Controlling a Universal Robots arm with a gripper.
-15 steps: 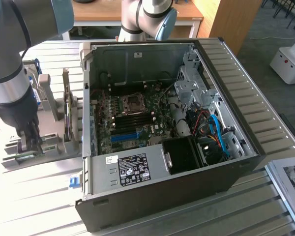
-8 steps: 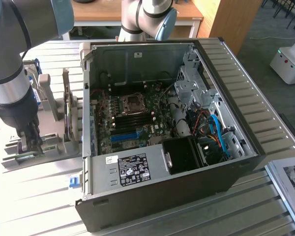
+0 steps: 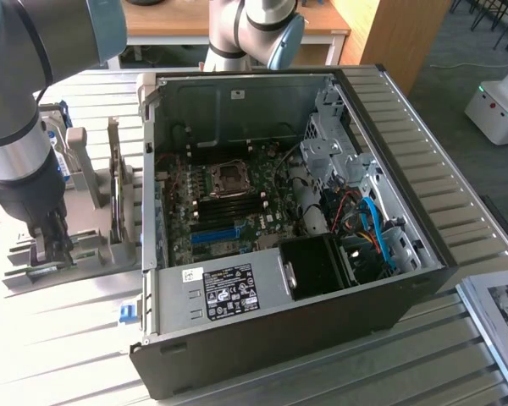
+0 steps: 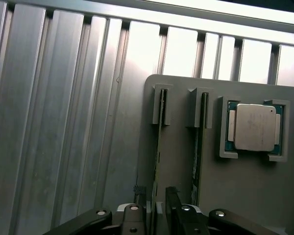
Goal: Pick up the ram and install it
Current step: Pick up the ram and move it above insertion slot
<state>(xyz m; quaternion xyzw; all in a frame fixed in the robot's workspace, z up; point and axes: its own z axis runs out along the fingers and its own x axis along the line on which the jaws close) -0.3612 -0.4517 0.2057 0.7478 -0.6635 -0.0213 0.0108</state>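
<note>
Slats of ribbed metal form the tabletop [image 4: 63, 127], and on it lies a grey holder [image 4: 179, 161] with upright slots. The ram [image 4: 158, 142], a thin green stick, stands on its long edge in one slot. A second stick [image 4: 199, 147] stands parallel in the slot just beside it, and a processor chip [image 4: 255, 126] sits flat in a square recess beyond that second stick. The pincer [image 4: 157, 196] is down at the holder with its jaws released: one of its dark fingers [image 4: 141, 201] sits on each side of the ram, with the board's edge running between them. Whether either pad touches the board I cannot tell. In the exterior view the arm [image 3: 21, 127] reaches down over the holder at the exterior view's left of an open computer case [image 3: 389, 288]. It is well apart from the motherboard [image 3: 182, 211] inside, where dark memory slots [image 3: 233, 196] lie between the processor socket [image 3: 230, 176] and a long blue slot [image 3: 213, 234].
</note>
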